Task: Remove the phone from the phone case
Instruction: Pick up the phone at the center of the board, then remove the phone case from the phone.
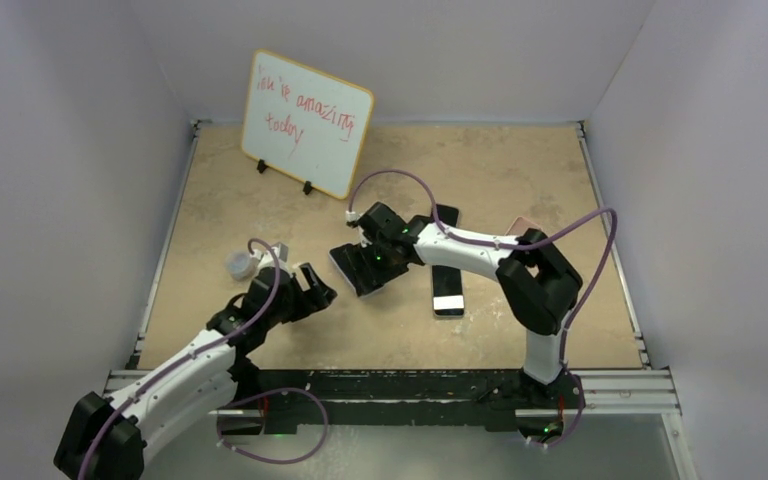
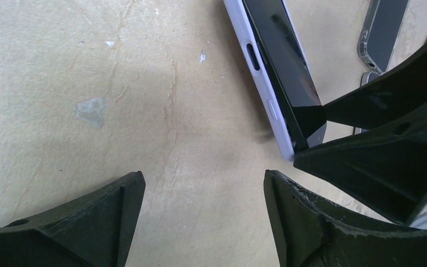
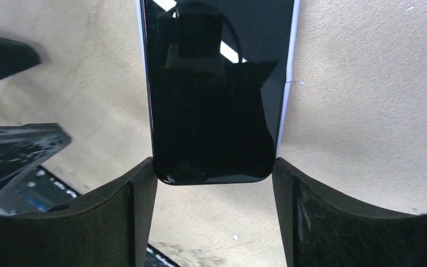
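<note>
My right claw [image 3: 212, 169] pinches one end of the phone [image 3: 214, 100], inside its white case [image 2: 268, 105], over the middle of the table [image 1: 520, 170], its long axis running straight away from that claw; my left claw [image 2: 204, 178], spread and empty, hangs just beside.

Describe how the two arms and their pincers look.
The left arm and right arm have white links between bulky black joint housings. A purple cable loops along each. The left pincer and right pincer each have two matte black, wedge-shaped fingers.
</note>
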Controlling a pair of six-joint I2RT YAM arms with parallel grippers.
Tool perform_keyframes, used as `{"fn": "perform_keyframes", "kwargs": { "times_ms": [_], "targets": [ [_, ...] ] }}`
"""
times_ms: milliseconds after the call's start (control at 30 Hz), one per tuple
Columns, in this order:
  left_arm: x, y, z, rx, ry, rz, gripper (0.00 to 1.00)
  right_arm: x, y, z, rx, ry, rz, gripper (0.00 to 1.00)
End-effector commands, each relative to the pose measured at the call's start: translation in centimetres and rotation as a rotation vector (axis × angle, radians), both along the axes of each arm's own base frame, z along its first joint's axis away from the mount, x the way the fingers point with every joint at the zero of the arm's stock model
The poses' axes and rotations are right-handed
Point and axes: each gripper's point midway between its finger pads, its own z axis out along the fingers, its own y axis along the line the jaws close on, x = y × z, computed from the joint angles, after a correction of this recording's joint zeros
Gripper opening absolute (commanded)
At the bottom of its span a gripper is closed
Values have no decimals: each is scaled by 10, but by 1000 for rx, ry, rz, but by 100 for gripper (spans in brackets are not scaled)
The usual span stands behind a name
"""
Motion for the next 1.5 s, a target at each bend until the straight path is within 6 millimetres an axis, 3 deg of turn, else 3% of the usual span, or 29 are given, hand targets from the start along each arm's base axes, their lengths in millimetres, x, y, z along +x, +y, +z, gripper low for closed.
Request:
{"fn": "perform_keyframes", "kwargs": {
  "times_ms": [0, 267, 667, 1033, 1200, 1467],
  "targets": [
    [7, -16, 7, -72, -25, -38, 81, -10, 24, 36, 217, 52, 24, 4],
    [15, -42, 10, -204, -14, -67, 81, -13, 25, 42, 307, 97, 18, 1],
    [22, -52, 13, -339, -20, -13, 75, -11, 13, 44, 542, 221, -58, 0],
    [24, -60, 20, -376, -36, -45, 73, -14, 13, 43, 573, 252, -54, 0],
    [25, -57, 9, -350, -18, -28, 65, -14, 13, 42, 587, 266, -55, 0],
    [23, -56, -5, -333, 9, -28, 41, -12, 7, 38, 614, 287, -76, 0]
  ]
}}
